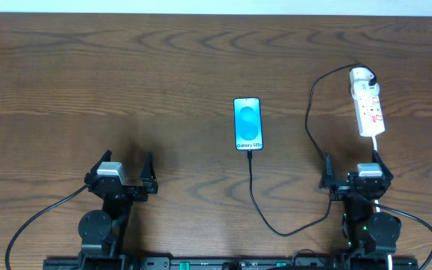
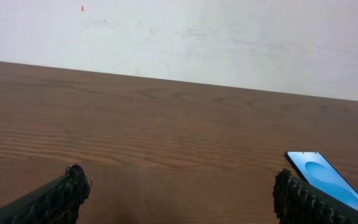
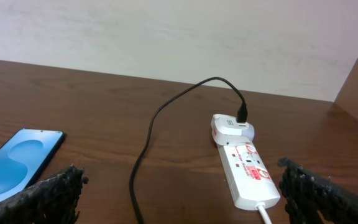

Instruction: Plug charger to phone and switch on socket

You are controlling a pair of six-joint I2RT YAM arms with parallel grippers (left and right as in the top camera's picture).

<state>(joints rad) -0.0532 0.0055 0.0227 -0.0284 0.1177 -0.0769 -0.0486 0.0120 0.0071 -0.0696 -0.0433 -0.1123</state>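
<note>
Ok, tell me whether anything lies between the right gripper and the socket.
Nothing blocks it. Between the right gripper and the socket lie only bare table and the strip's own white cord; the charger cable curves past on the side toward the phone.

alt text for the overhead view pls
A blue-screened phone lies at centre, a black charger cable looping from its near edge to the white adapter on the power strip at right. The left gripper and right gripper sit open and empty.

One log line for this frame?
left tool open, empty | right tool open, empty | charger tip at phone bottom edge | socket clear of tools
</note>
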